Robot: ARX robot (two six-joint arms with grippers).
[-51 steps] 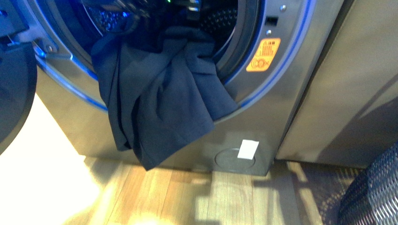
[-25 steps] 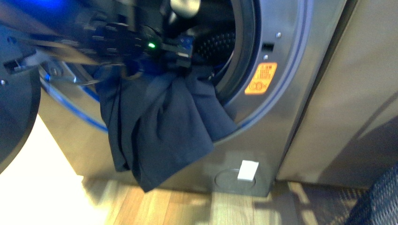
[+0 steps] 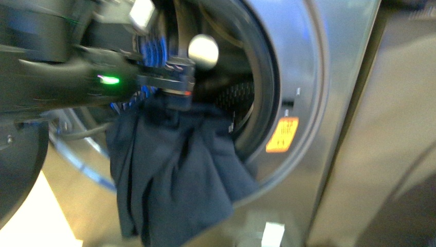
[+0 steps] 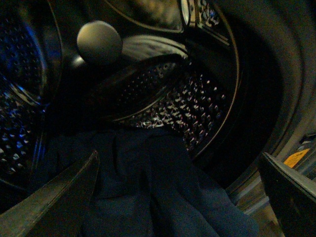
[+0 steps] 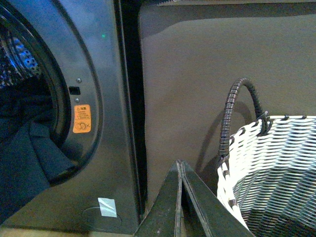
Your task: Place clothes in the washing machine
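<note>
Clothes drape out of your washing machine porthole, below the spread left end effector. Right end effector is pressed together. Orange sticker writing is unreadable.

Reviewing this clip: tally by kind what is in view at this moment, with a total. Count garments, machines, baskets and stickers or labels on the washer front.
Garments: 1, the clothes, hanging out of the porthole
Machines: 1, the washing machine
Baskets: 1, the white woven basket
Stickers or labels: 2, the orange warning sticker and the white label
Total: 5
</note>
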